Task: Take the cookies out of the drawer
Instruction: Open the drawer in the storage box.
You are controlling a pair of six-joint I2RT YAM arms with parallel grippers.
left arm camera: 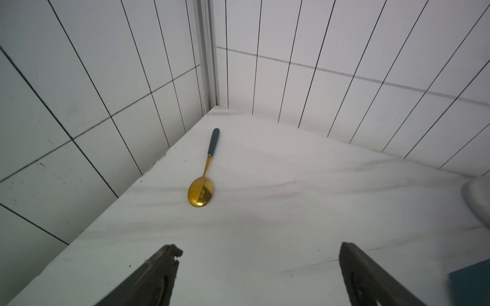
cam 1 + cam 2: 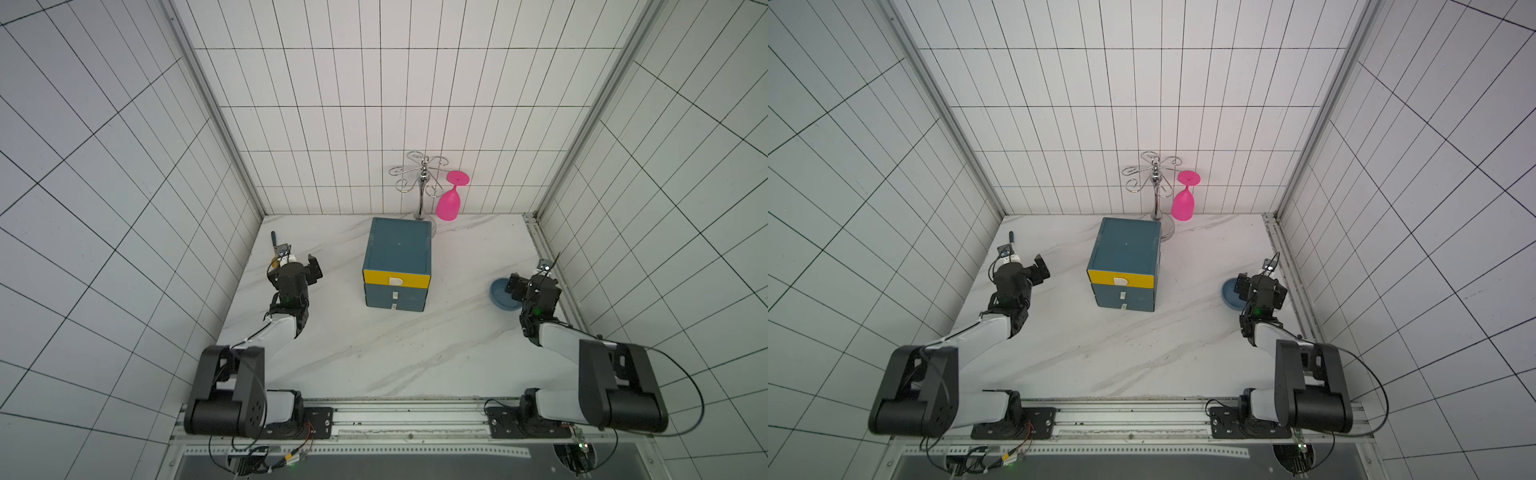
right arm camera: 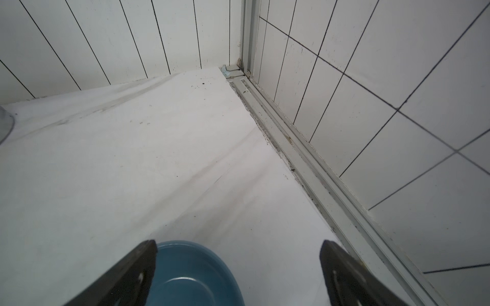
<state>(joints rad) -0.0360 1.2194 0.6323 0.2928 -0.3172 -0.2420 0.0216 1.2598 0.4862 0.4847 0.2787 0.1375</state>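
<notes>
A teal chest (image 2: pixel 397 249) (image 2: pixel 1125 249) stands mid-table with three drawers facing me. The top drawer (image 2: pixel 397 280) has a yellow front, and all three look pushed in. The cookies are hidden. My left gripper (image 2: pixel 296 264) (image 1: pixel 261 249) hovers left of the chest, open and empty, pointing at the back left corner. My right gripper (image 2: pixel 530 283) (image 3: pixel 238 245) hovers at the right over the edge of a blue bowl (image 3: pixel 196 273), also open and empty.
A gold spoon (image 1: pixel 202 185) with a teal handle lies near the left wall, ahead of the left gripper. The blue bowl (image 2: pixel 500 297) sits by the right rail. Behind the chest a chrome glass rack (image 2: pixel 422 183) holds an upside-down pink glass (image 2: pixel 449 203).
</notes>
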